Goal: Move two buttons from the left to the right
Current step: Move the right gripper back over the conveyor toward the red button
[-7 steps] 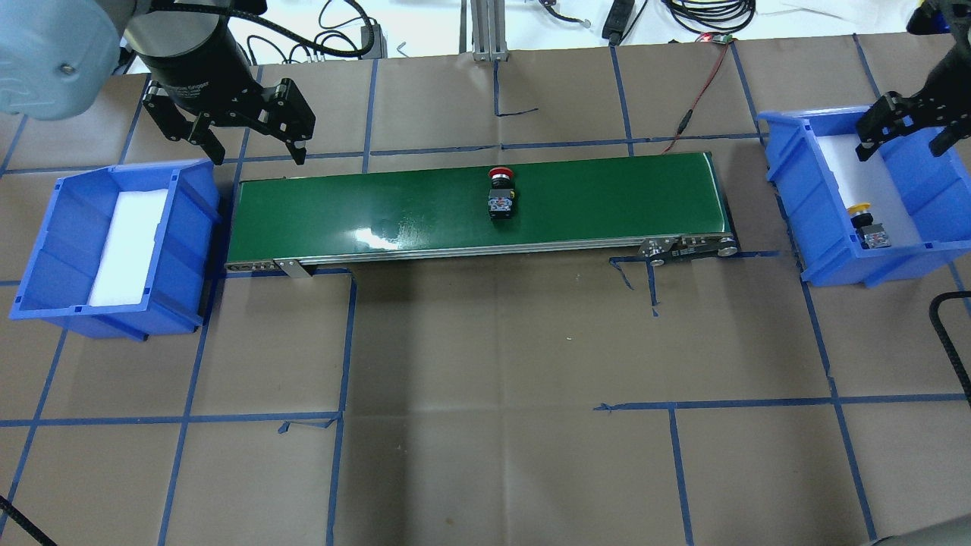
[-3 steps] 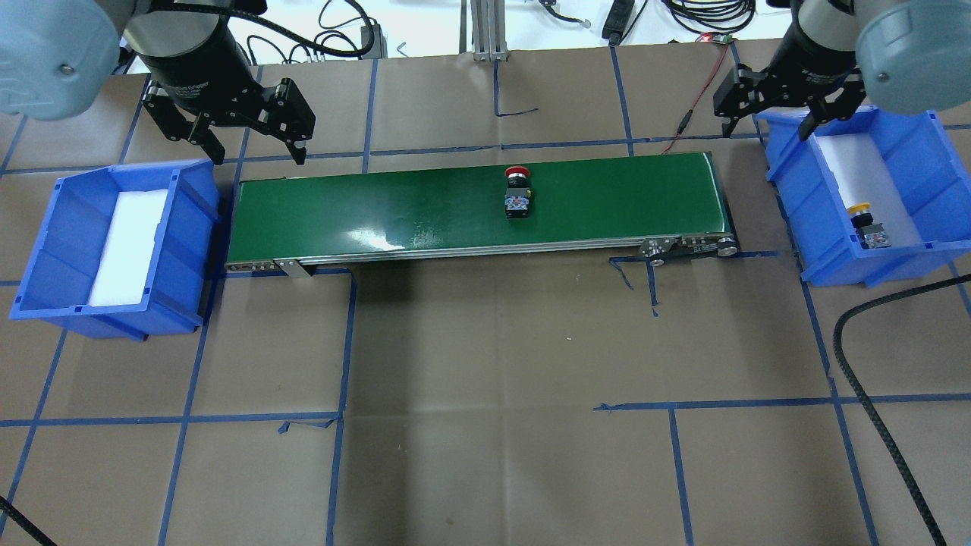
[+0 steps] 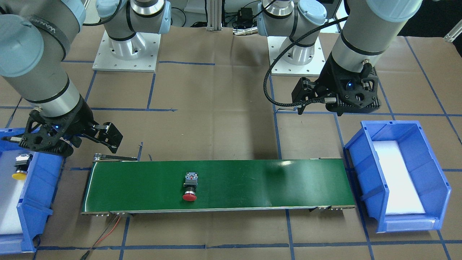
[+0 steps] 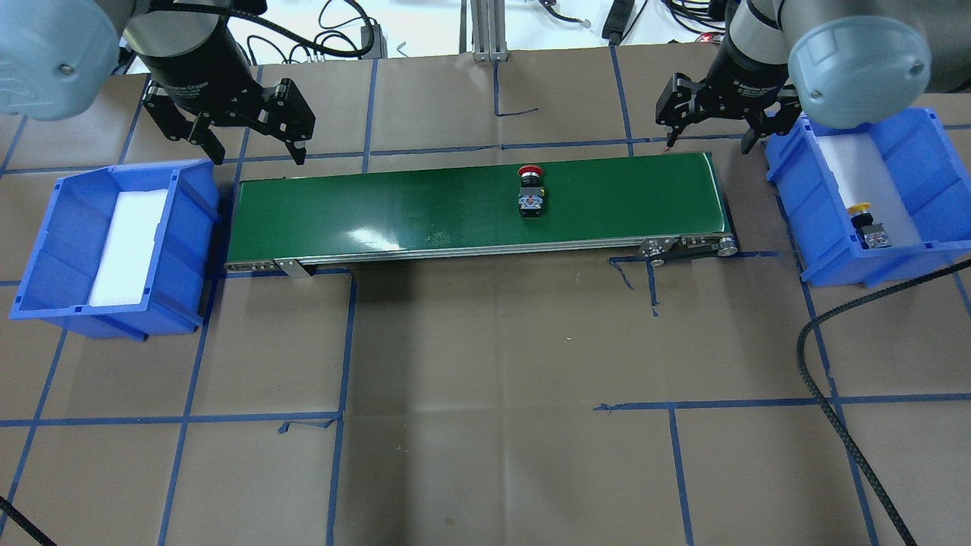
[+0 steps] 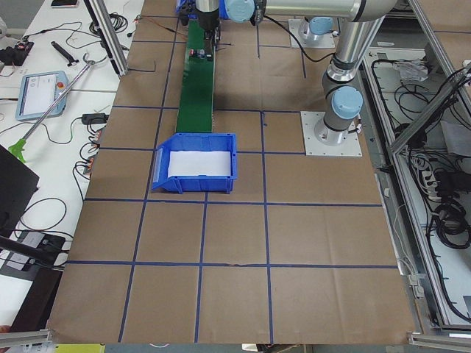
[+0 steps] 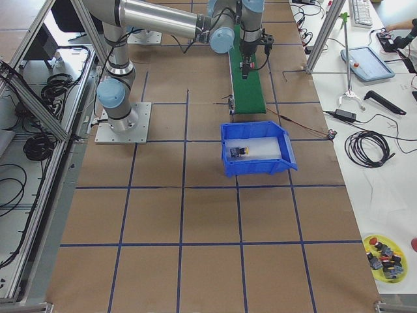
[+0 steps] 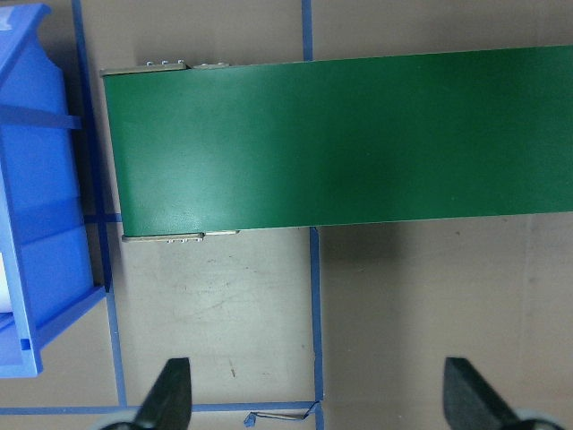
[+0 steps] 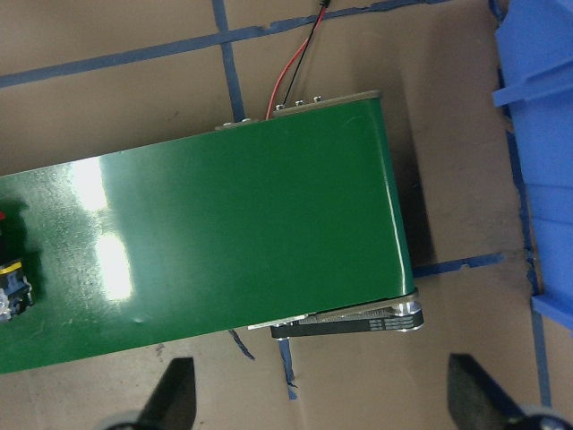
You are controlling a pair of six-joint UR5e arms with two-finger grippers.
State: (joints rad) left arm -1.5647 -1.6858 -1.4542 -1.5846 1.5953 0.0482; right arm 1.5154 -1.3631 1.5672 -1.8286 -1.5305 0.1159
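My left tool (image 4: 260, 155) hung wide open with nothing in it, above the belt's near edge, close to its left end and near the left bin (image 4: 72, 227). From its wrist camera I saw both fingers (image 7: 170, 399) spread far apart, with brown paper and blue tape lines between them and the belt's left end beyond. That bin held a white pad (image 4: 129, 246).

My right tool (image 4: 708, 144) was spread just as wide and was also empty. It hung over the right end of the belt, toward the near side.

The red button (image 4: 530, 193) lay on its side on the green belt, somewhat right of the middle and well apart from both tools. Its red cap pointed toward the far edge and its black-grey body toward my base. In the right wrist view only a sliver of it showed at the left border.

The yellow button (image 4: 868, 225) lay on its side in the right bin, on the white lining near the bin's near end. Its cap also pointed away from my base.

A thin red-and-black wire (image 8: 295, 63) ran off from the belt's far right corner. A black cable (image 4: 834, 425) from my right arm curved over the bench on the near side of the right bin.
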